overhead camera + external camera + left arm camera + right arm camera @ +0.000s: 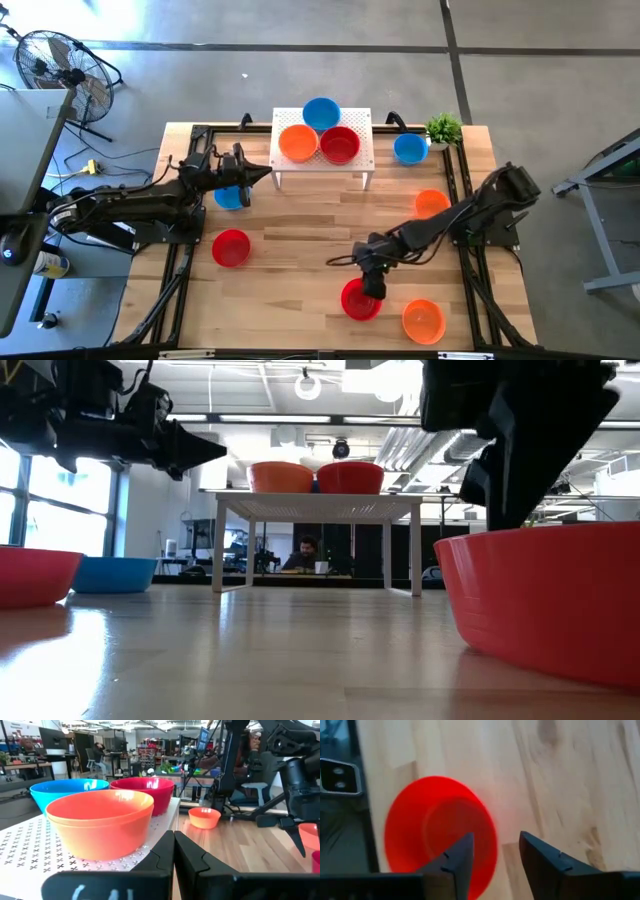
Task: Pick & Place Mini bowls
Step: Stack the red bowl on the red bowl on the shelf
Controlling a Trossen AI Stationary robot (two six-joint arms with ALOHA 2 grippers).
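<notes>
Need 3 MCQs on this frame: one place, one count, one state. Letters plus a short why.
1. Right gripper is over:
A. a red bowl near the table's front
B. the plant
C. the fan

2. Bowls on the white stand:
A. one
B. three
C. five

3. Left gripper jaws:
A. shut, empty
B. holding a blue bowl
C. wide open

Key: 1 A, high view puts it above that bowl. 2 B, orange, blue and red sit there. 3 A, left wrist view shows the fingers together.
</notes>
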